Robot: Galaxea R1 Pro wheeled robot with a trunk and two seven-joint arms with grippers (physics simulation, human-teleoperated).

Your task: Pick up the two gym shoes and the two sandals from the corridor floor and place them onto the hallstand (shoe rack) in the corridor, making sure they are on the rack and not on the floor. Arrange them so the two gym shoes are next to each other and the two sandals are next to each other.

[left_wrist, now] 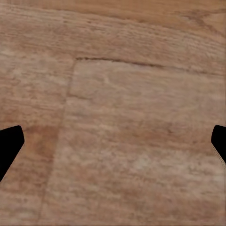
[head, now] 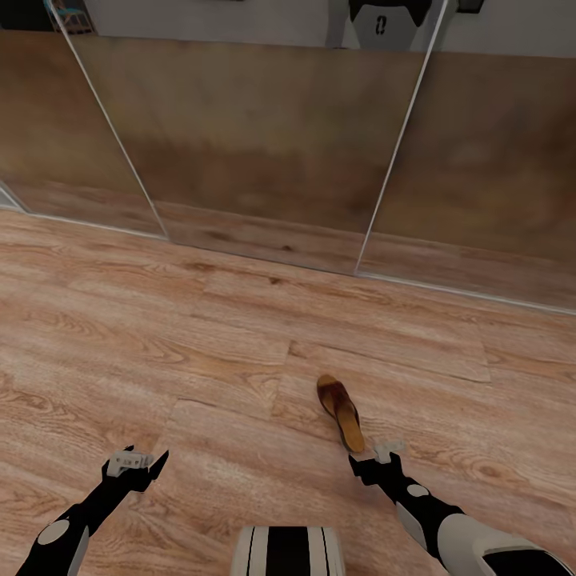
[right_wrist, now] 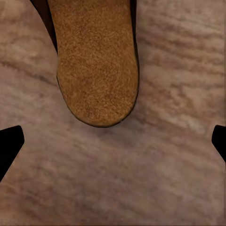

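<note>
A lone brown sandal (head: 341, 413) lies flat on the corridor floor (head: 200, 360), well out from the foot of the glass-fronted wall panels (head: 264, 152), its heel end nearest the robot. The right gripper (head: 376, 458) hangs just beside that heel with its fingers spread wide and nothing between them; in the right wrist view the tan footbed (right_wrist: 96, 61) sits ahead of the open jaws, not yet inside them. The left gripper (head: 136, 464) hovers over bare planks, also spread apart and empty. To take the sandal cleanly, the right arm probably needs to reach forward and lower until the fingers straddle the narrow heel, then close across the sole's edges. Closing too early risks nudging the light sandal along the smooth planks.
</note>
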